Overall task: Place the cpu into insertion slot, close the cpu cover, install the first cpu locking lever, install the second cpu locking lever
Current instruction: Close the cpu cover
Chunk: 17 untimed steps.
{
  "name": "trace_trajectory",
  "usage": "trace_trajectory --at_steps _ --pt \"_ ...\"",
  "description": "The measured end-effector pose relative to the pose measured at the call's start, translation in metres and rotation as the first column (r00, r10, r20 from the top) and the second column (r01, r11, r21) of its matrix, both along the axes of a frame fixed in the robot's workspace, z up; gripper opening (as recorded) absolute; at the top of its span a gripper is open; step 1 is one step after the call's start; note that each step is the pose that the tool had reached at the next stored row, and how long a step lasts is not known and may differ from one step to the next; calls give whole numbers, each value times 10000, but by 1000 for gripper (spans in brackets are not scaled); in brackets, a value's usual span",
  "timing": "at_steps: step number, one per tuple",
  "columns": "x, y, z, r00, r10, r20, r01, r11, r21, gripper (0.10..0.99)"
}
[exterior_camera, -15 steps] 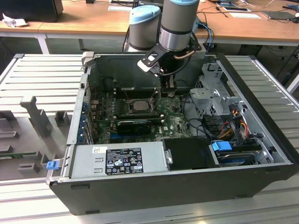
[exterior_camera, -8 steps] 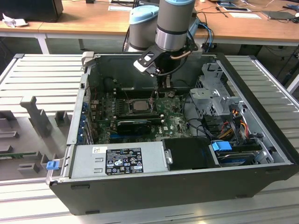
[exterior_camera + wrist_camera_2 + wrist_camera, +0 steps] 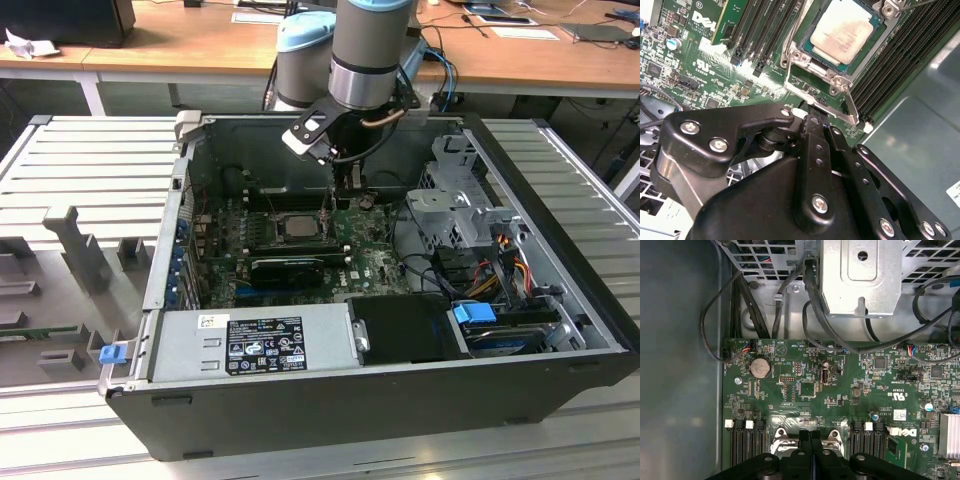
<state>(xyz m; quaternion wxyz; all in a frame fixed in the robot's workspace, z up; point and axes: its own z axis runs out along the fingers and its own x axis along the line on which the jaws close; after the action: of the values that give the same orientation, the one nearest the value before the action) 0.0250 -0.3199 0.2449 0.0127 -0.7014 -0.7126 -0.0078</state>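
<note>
The cpu (image 3: 842, 30), a pale tan-silver square, lies flat in the insertion slot (image 3: 300, 237) on the green motherboard. The cpu cover (image 3: 796, 56), a metal frame, stands open at the socket's side. A silver wire locking lever (image 3: 822, 103) runs along the socket's edge. My gripper (image 3: 812, 117) is shut, its black fingertips pressed together right at the raised cover's edge, with nothing visible between them. In the first wrist view the gripper (image 3: 810, 434) stands over the socket's metal edge (image 3: 780, 436). The exterior view has the gripper (image 3: 347, 200) just to the right of the cpu (image 3: 298, 226).
Black memory slots (image 3: 765, 30) flank the socket on both sides. A metal drive cage (image 3: 860, 275) with black cables (image 3: 755, 310) is beyond the board. The power supply (image 3: 250, 345) and a black card (image 3: 290, 268) lie toward the case front. The grey case wall (image 3: 920, 145) is close by.
</note>
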Motion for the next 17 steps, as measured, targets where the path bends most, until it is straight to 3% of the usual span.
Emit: trace_trajectory --at_steps 13,17 --pt "-119 0 -3 10000 -1 0 1 10000 0 106" --pt "-134 0 -37 10000 0 0 0 10000 -2 106"
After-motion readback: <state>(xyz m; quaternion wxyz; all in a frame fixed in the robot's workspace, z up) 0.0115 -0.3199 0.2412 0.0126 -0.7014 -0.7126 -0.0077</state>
